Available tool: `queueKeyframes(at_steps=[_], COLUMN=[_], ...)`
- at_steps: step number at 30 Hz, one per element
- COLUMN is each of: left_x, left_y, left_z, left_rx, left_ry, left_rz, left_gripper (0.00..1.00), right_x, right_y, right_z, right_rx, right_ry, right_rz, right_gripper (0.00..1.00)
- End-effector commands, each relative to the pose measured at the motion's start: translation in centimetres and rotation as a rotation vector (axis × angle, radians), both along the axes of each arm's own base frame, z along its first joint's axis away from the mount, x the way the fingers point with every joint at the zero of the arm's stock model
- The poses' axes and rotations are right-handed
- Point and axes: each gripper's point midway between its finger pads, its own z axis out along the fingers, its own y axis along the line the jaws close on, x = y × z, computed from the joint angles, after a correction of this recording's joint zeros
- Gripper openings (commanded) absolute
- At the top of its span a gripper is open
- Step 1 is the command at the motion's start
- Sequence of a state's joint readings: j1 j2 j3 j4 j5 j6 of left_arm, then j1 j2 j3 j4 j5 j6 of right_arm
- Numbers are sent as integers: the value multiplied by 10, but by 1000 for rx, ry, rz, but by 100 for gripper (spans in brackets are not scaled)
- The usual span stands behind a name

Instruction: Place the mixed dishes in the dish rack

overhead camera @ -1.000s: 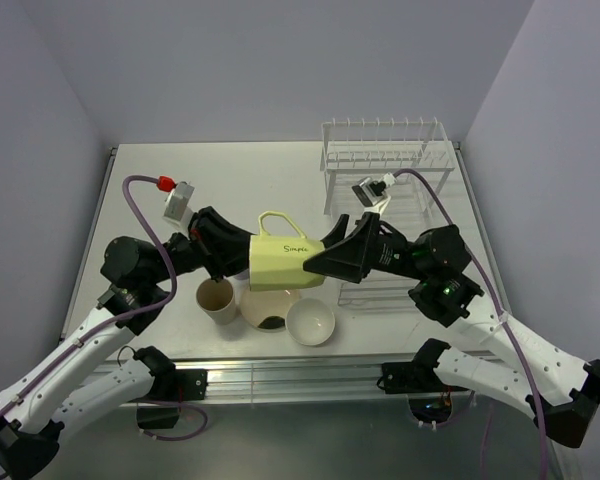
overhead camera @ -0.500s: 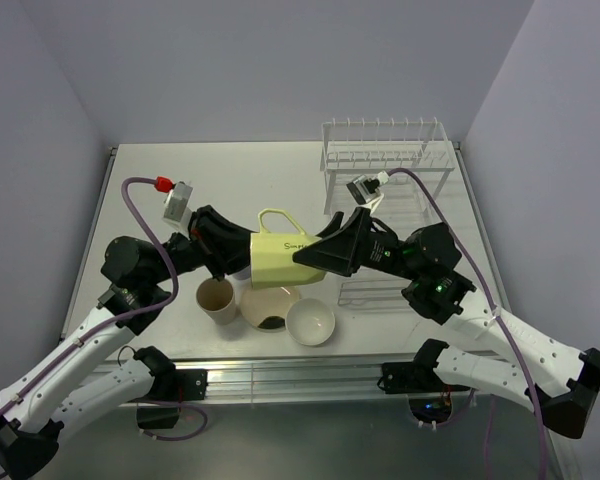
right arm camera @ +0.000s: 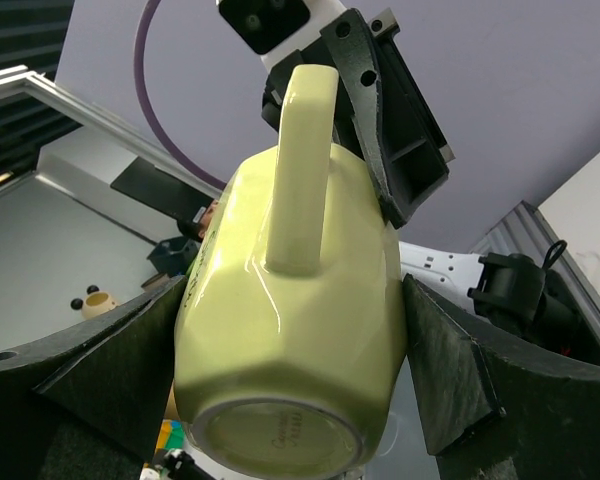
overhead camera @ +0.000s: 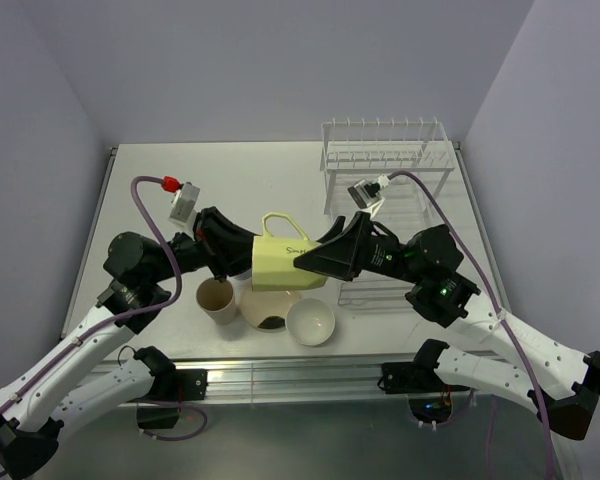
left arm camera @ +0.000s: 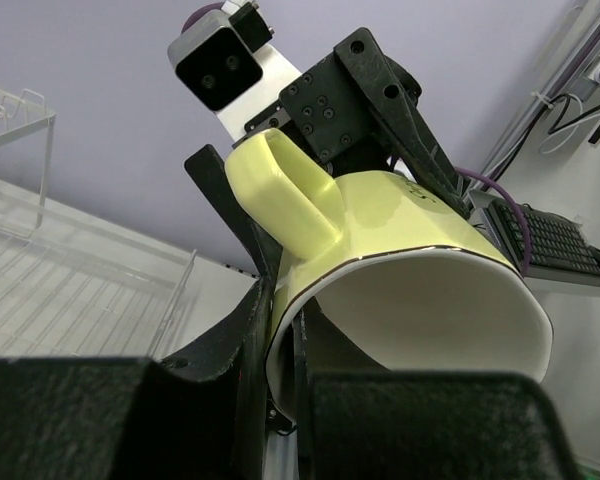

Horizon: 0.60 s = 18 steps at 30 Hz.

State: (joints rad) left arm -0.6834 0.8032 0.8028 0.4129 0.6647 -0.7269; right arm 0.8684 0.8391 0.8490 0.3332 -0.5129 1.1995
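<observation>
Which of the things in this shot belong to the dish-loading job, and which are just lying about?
Job in hand: yellow-green mug, held up between the two arms; tan tumbler; cream plate; white bowl; dish rack.

Just lying about: no loose extras visible; the only other thing is the table itself.

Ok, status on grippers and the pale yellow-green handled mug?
Left gripper shut on mug rim, mid-air. Right gripper flanks mug base, grip unclear. White wire dish rack partly under right arm.
</observation>
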Motion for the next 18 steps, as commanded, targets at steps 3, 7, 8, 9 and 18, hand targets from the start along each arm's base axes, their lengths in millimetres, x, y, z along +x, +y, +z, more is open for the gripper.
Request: queueKeyframes(at_steps=[3,7,8,9,18], left_x=[13,16,16,15,19], left_y=[-4,-5,-5,-4,-1], left_z=[9,7,7,9,2], left_rx=[8,19,15,9,10], left_ry=[-38,-27,-28,-33,-15], left_rz=[52,55,55,58,92], left_gripper=[0,37,51,56,74], right_x=[-24,-20,-21,-19,-16], right_y=[-3,-8,-10,-11,-17], right_z=[21,19,20,20,18], right_rx=[32,26,32,29,28], right_ry=[-23,-19,-26,-24,-14], right_rz=[79,33,26,13,-25], right_gripper=[0,0,0,0,0])
